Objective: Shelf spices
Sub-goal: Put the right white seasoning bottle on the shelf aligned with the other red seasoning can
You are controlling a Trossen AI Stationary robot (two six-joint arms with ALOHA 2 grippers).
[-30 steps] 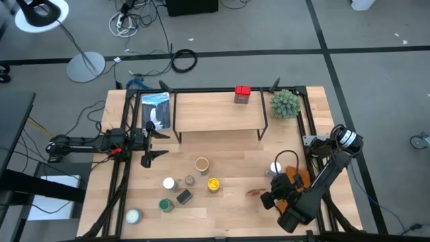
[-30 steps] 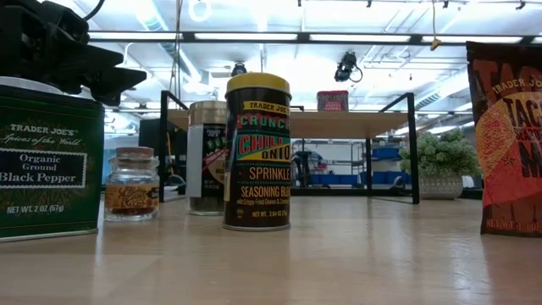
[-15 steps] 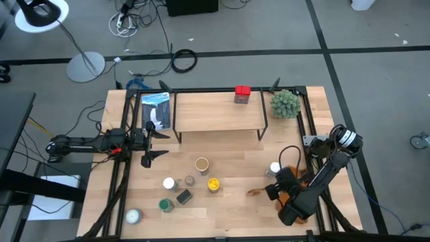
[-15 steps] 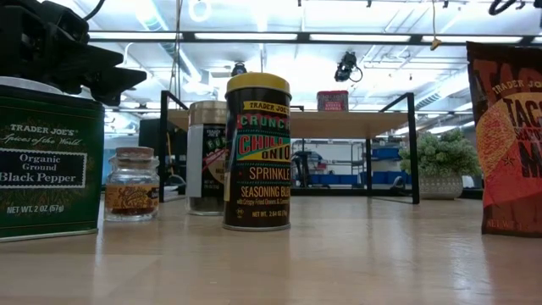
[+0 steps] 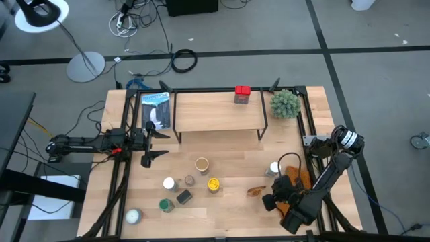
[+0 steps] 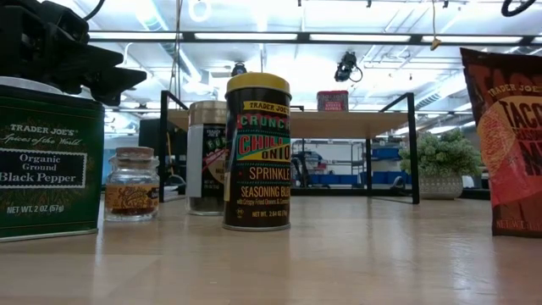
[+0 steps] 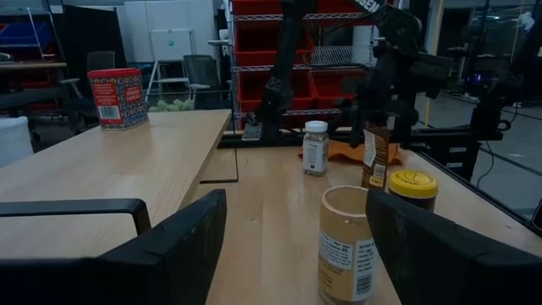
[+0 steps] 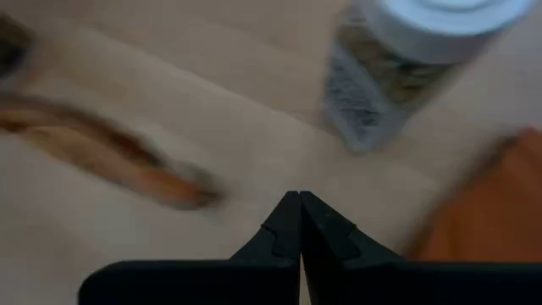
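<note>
The shelf (image 5: 218, 111) stands at the table's far middle with a red tin (image 5: 242, 94) on its plank. Several spices stand in front of it: a tan jar (image 5: 201, 165), a yellow-lidded jar (image 5: 213, 183), a green tin (image 5: 166, 205) and a white-lidded jar (image 5: 274, 168). A red-brown seasoning packet (image 5: 255, 191) stands on its lower edge, tilted in the low view (image 6: 508, 140). My right gripper (image 5: 271, 197) is shut just right of the packet, pointing steeply down, with nothing between its fingers (image 8: 298, 203). My left gripper (image 5: 153, 141) waits open and level at the table's left. My right gripper is shut beside the standing packet (image 8: 110, 161). In the right wrist view bare tabletop lies between its fingertips and the packet. I cannot tell whether any part of the gripper touches the packet.
An orange-brown cloth (image 5: 299, 176) lies under my right arm. A green fuzzy plant (image 5: 285, 103) stands at the shelf's right end. A white-and-blue package (image 5: 156, 107) lies left of the shelf. A white round tin (image 5: 133, 216) sits at the near left corner.
My right gripper has swung a little toward the far edge and then come back toward the near edge, sinking closer to the table beside the packet. In the low view the packet has tipped: its top now leans left and its lower edge has shifted right.
</note>
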